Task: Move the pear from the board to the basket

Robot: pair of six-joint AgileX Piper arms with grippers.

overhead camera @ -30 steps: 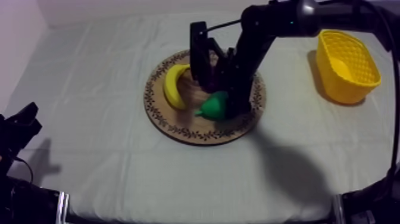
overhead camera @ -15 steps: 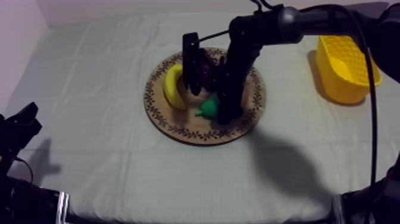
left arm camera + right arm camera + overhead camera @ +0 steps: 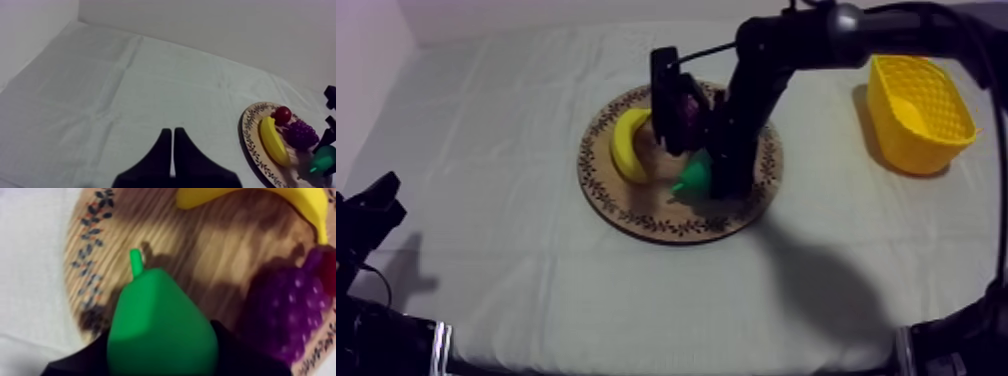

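The green pear (image 3: 694, 178) is over the right half of the round wooden board (image 3: 636, 218), and my right gripper (image 3: 708, 176) comes down on it from the upper right. In the right wrist view the pear (image 3: 160, 323) sits between my black fingers (image 3: 80, 360), stem pointing away, so the right gripper (image 3: 160, 355) is shut on it. Its shadow falls on the board (image 3: 220, 253) beneath. The yellow basket (image 3: 918, 98) stands at the far right. My left gripper (image 3: 172, 145) is shut on nothing and rests at the lower left (image 3: 374, 205).
A banana (image 3: 627, 145) lies on the board's left half. Purple grapes (image 3: 290, 308) sit just beside the pear, and a small red fruit (image 3: 282, 114) lies at the board's far side. The right arm (image 3: 806, 40) spans the space between board and basket.
My right gripper swung a little to the left over the board and back to the right, the pear staying in place. The left arm has not moved.
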